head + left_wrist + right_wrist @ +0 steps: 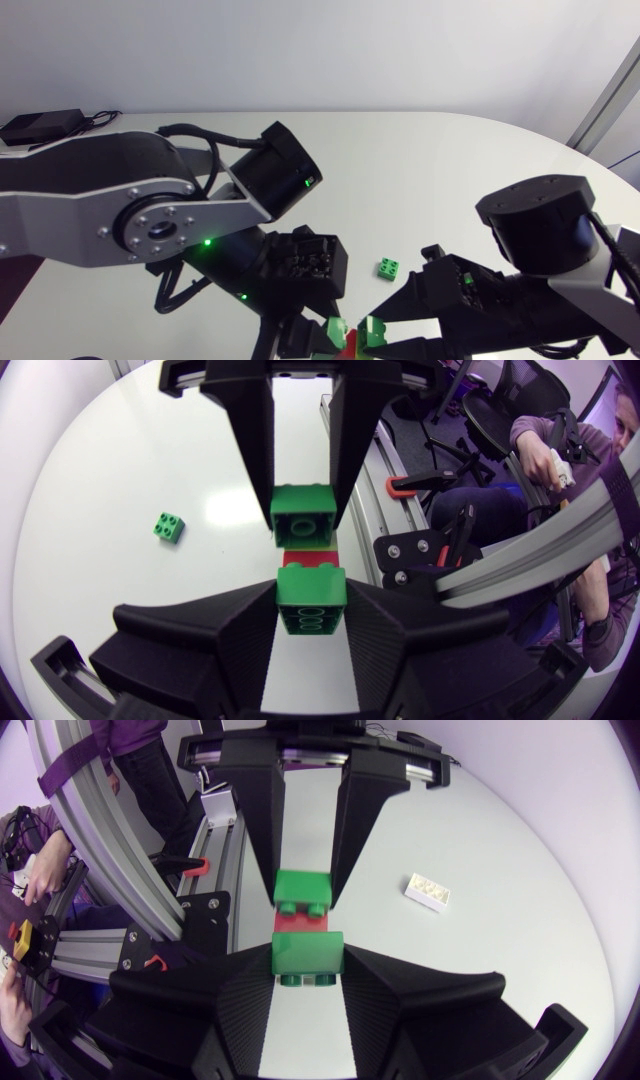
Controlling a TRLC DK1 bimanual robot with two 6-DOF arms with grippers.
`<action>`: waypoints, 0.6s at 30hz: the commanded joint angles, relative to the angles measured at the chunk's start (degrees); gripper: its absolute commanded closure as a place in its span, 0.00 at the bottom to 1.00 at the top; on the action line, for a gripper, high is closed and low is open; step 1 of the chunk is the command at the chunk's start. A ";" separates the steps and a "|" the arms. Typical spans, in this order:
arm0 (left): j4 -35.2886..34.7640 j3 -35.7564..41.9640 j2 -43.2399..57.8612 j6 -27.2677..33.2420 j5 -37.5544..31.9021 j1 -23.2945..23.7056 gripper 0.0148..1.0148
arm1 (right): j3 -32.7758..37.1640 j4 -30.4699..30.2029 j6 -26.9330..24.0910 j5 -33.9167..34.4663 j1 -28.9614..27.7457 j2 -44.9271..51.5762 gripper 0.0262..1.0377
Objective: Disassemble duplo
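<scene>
White table (420, 170) shows the duplo stack (307, 558) cut off at the head view's edge, left gripper (311, 600) and right gripper (308, 960) each pinching one green end.

The white counter (420, 170) is filling most of the head view, its far edge curving round toward the upper right of the frame. Soft, even light is spreading over the matte surface, shining brightest around the middle. At the upper left of the frame a flat black box (40, 124) is sitting by the far edge, with thin black cables (100, 118) trailing from it along the counter.
</scene>
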 commanded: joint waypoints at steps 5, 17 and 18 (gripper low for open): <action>-0.63 -0.05 -2.39 2.69 0.91 3.71 0.73 | -1.00 -1.04 -2.36 0.55 -5.24 -0.02 0.76; 7.01 -5.49 -5.20 0.84 -7.88 6.44 0.73 | 0.23 19.00 0.45 13.73 -6.38 27.14 0.75; 7.01 -5.58 -5.55 0.84 -7.97 6.61 0.73 | 0.84 19.88 0.45 14.00 -6.30 29.34 0.75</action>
